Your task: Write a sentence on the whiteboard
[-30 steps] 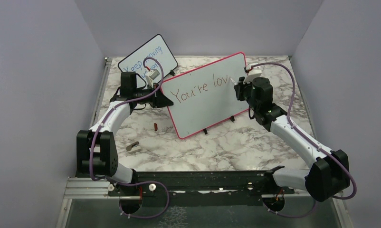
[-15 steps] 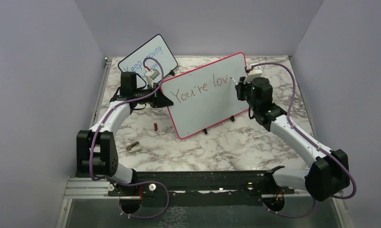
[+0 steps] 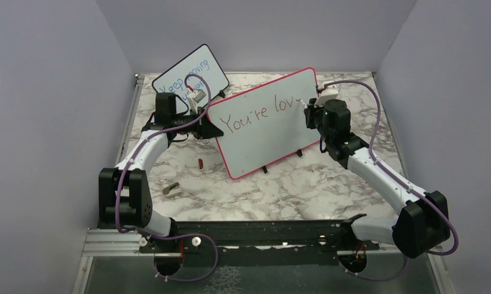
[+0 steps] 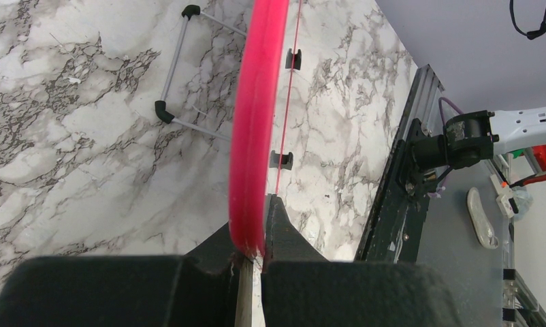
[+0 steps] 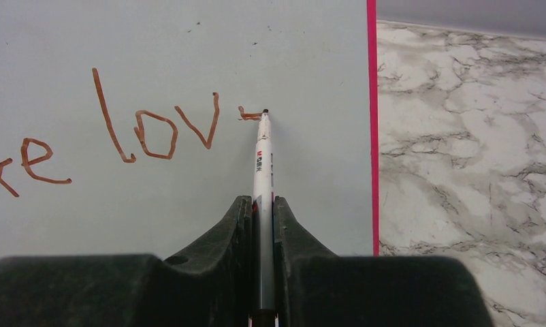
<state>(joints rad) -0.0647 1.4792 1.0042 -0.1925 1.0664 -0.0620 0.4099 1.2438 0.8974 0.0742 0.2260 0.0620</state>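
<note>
Gripping a marker (image 5: 262,157), my right pincer (image 5: 260,208) is closed, tip on the whiteboard (image 3: 261,144) at frame centre; my left pincer (image 4: 255,235) clamps its pink edge. The sentence (image 5: 154,133) reads "You're lov" plus a started stroke; I judge more remains.

There are two boards on the bench (image 3: 280,196): one big whiteboard (image 3: 261,144) in the middle and one small black-edged board (image 3: 191,72) at 11 o'clock. There are two arms, the left arm (image 3: 142,153) and the right arm (image 3: 378,171). They carry two tools, the left tool (image 3: 211,130) and the right tool (image 5: 262,202). There is one marker (image 5: 263,157). The sentence (image 3: 258,113) has eight letters. Two small things lie at 8 o'clock: one red bit (image 3: 200,163) and one grey bit (image 3: 169,188).
</note>
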